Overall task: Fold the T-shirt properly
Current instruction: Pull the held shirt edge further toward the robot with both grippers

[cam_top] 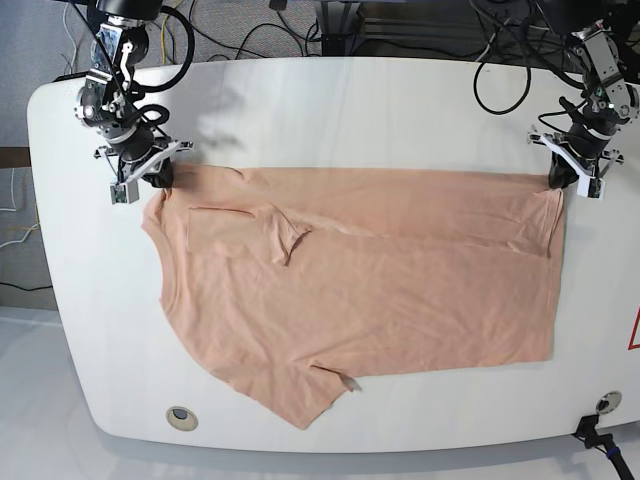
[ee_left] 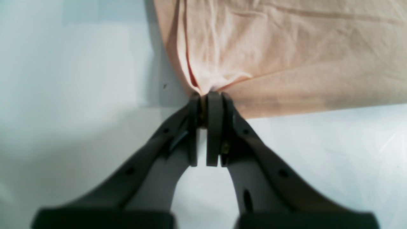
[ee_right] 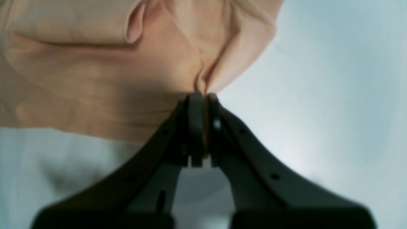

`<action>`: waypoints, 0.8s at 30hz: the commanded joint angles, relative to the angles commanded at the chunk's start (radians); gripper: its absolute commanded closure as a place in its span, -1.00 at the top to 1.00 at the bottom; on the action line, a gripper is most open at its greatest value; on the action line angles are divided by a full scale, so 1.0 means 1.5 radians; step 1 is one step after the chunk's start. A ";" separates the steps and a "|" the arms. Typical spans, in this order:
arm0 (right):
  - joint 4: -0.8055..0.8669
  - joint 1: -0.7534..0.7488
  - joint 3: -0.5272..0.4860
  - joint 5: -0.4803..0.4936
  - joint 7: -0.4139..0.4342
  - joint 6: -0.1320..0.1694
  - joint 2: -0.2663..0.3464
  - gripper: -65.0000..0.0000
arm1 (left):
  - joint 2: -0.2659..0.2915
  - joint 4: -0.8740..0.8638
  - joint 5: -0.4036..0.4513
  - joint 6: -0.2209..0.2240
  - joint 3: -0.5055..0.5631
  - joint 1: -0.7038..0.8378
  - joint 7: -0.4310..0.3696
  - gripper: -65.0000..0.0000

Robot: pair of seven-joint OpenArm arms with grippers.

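Both tools, left tool [cam_top: 563, 178] and right tool [cam_top: 157, 178], pinch the T-shirt's [cam_top: 380, 290] far edge, apparently mid-fold; next, probably carry it evenly across the tabletop [cam_top: 350, 100].

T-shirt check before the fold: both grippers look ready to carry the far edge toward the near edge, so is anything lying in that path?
Nothing visible. The left gripper and right gripper pinch the T-shirt, and only shirt covers the table there.

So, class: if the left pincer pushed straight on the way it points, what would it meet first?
The T-shirt itself: the left pincer is already shut on its corner, so it would bunch more cloth, probably before anything else.
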 joint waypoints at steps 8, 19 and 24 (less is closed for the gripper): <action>0.105 -0.137 0.005 0.000 0.000 -0.002 -0.021 -1.00 | 0.001 0.141 -0.002 0.000 -0.001 0.142 0.046 -1.00; 0.183 -0.279 0.030 0.000 0.000 -0.002 -0.023 -1.00 | 0.001 0.199 -0.003 0.000 -0.002 0.228 0.049 -1.00; 0.183 -0.288 0.065 0.000 0.000 -0.001 -0.018 -1.00 | 0.002 0.209 -0.003 0.000 -0.003 0.243 0.050 -1.00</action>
